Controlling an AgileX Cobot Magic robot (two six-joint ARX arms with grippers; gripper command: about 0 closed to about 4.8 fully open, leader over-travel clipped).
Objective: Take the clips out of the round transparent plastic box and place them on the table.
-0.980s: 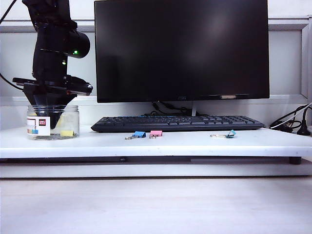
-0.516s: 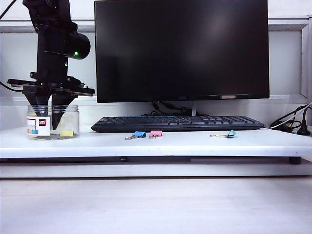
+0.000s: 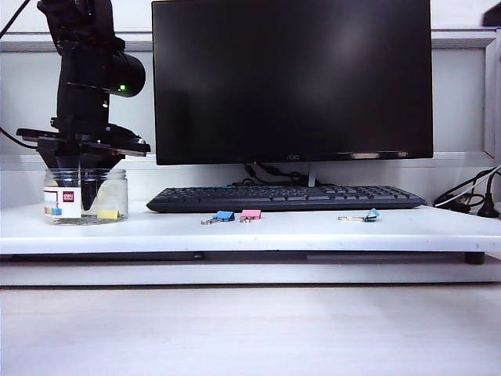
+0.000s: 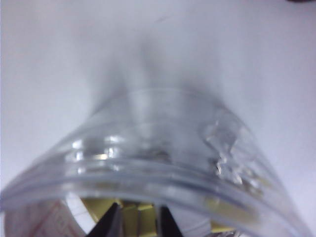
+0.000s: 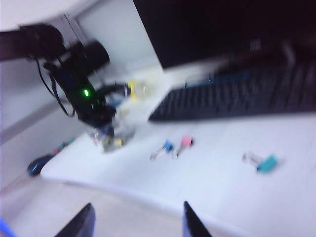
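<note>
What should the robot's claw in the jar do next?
Probably squeeze shut, then lift. The left claw is down inside the round clear plastic jar, with a yellow clip between its fingers. The right claw hangs open, away from the table.

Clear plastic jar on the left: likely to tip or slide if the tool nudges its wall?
The jar looks short and wide, so tipping seems unlikely. It holds only a few yellow clips, so it is probably light and may slide on the smooth white table. The left tool reaches inside; the right tool hangs clear.
</note>
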